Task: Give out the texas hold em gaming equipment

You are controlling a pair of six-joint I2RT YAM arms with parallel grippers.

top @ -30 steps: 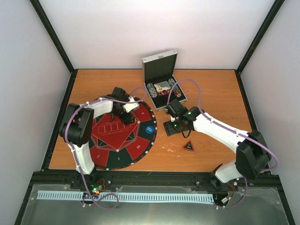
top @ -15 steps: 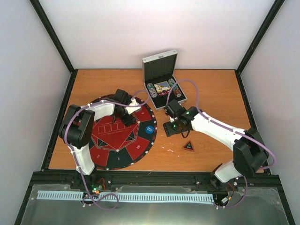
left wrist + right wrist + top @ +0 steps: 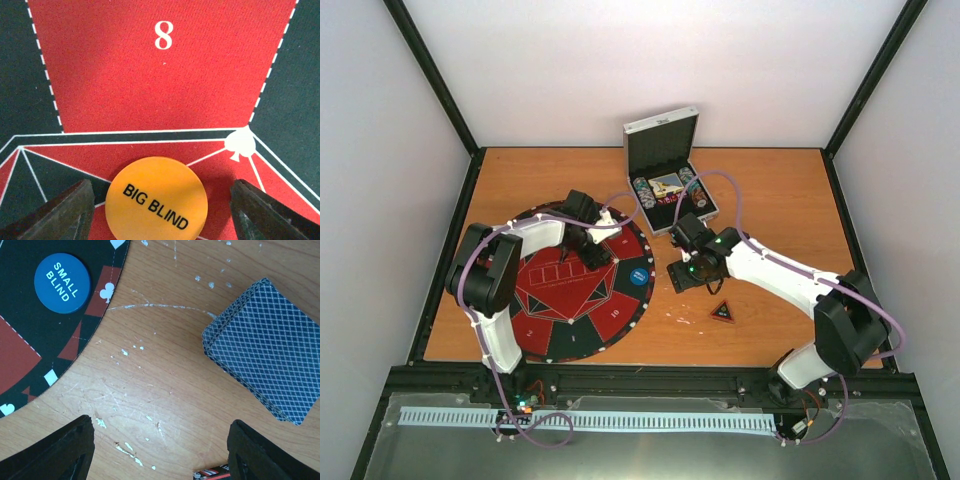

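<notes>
My left gripper is low over the round red-and-black mat, open. A yellow disc marked BIG BLIND lies flat on the mat between its fingers, below the red field numbered 8. My right gripper is open and empty over bare wood. In the right wrist view, a blue SMALL BLIND disc lies on the mat edge and a grey-blue-backed card deck lies on the table. The black-red triangle marker lies in front of the right gripper.
The silver case stands open at the back centre, with poker chips and cards inside. The mat covers the left half of the wooden table. Black frame posts stand at the table corners.
My left gripper has stayed almost still over the last second. The right arm has barely moved.
</notes>
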